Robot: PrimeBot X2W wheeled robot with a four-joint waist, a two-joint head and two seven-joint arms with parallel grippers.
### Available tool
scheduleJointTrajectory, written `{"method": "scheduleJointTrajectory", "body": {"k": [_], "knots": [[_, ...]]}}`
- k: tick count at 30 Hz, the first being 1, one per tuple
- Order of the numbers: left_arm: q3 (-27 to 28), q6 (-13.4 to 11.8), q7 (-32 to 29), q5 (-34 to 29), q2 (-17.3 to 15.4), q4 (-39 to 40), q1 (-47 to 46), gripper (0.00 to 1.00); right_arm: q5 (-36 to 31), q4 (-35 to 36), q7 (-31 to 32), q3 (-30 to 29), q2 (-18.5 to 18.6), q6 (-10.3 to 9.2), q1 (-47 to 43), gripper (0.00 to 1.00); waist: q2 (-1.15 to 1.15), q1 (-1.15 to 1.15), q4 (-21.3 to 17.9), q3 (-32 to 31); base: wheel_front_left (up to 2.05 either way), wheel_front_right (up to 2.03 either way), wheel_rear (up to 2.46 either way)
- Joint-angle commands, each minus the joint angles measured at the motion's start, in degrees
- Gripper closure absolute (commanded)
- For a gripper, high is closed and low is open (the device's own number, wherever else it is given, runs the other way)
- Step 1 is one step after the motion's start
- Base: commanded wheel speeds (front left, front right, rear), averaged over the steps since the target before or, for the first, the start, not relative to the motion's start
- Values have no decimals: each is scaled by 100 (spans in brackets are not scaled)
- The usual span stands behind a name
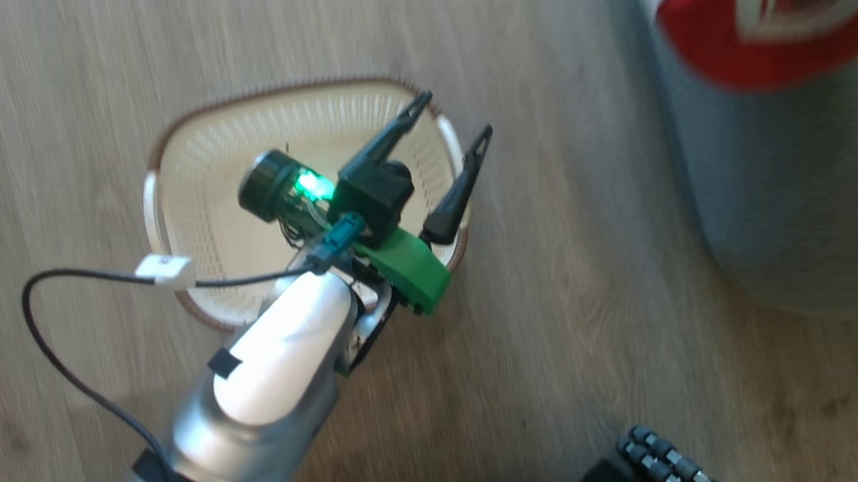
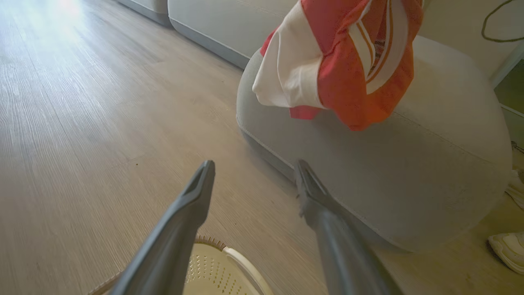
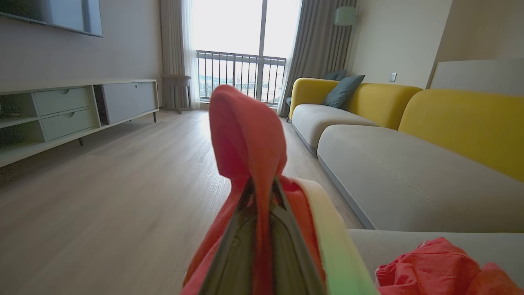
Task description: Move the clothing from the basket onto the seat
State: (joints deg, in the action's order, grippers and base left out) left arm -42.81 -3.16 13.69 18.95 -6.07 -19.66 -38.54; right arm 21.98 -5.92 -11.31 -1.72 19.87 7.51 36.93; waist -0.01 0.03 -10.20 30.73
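My left gripper (image 1: 457,112) hangs, fingers spread, above the oval cream perforated plastic basket (image 1: 209,172). My right gripper (image 3: 264,186) pinches the soft red-and-white fabric clothing (image 2: 352,61) over the large grey upholstered seat (image 2: 409,172).

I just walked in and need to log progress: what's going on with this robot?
The right claw is shut on a red garment, holding it up over the grey seat. Another red piece lies on that seat. The left claw hangs open above the basket, whose visible part holds no clothing.
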Motion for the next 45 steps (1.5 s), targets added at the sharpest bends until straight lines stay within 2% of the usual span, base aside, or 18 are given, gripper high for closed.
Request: {"method": "scheduleJointTrajectory", "body": {"k": [1,5,11,14,18,22,25,30,31,32,33,34,40,41,45], "knots": [[183,-2,58,-41,-32,128,-131,0,30,98,-36,-85,229,-2,397,100,1,-3,411,944,0,0,0],[387,-61,103,41,6,61,-204,0,101,-390,247,-269,747,-2,1508,100,1,-3,514,1206,0,0,0],[649,-136,127,130,97,207,19,0,92,-1541,826,-1390,1714,-2,3448,100,1,-3,831,1359,0,0,0],[818,-141,128,207,170,408,292,0,-133,-2026,1070,-1830,2249,-2,4031,100,1,-3,951,1357,0,0,0],[961,-122,129,129,166,585,573,0,-385,-2720,1354,-2534,2680,-2,4357,100,1,-3,973,1526,0,0,0],[1062,-107,129,-25,90,714,649,0,-586,-3452,1279,-3045,2657,-2,3975,100,1,-3,961,1741,0,0,0],[1125,-140,130,-150,7,779,594,0,-700,-3990,972,-3327,2345,-2,3561,100,1,-3,880,1915,0,0,0],[1201,-168,130,-213,-117,774,601,0,-847,-4563,433,-3333,1882,-2,3237,100,1,-3,706,1861,0,0,0],[1227,-177,130,-206,-144,764,612,0,-864,-4647,357,-3308,1837,-2,3225,89,1,-3,667,1822,0,0,0],[1253,-187,130,-199,-167,752,625,0,-872,-4722,284,-3281,1796,-2,3211,60,1,-3,626,1766,0,0,0],[1276,-195,130,-187,-179,741,644,0,-886,-4770,224,-3204,1755,-2,3185,9,1,-3,585,1693,0,0,0],[1295,-198,130,-168,-182,730,670,0,-912,-4806,171,-3106,1733,-2,3141,0,1,-3,542,1606,0,0,0],[1459,-180,130,-41,-150,614,856,0,-744,-4589,-42,-2237,1659,-2,2486,0,1,-3,280,953,0,0,0],[1459,-180,130,-41,-150,614,856,0,-744,-4589,-42,-2237,1659,-2,2486,0,1,-3,280,953,0,0,0],[1692,-128,130,115,-147,487,1017,0,-484,-4189,-149,-1681,1599,-2,1751,0,1,-3,123,504,0,0,0]]}}
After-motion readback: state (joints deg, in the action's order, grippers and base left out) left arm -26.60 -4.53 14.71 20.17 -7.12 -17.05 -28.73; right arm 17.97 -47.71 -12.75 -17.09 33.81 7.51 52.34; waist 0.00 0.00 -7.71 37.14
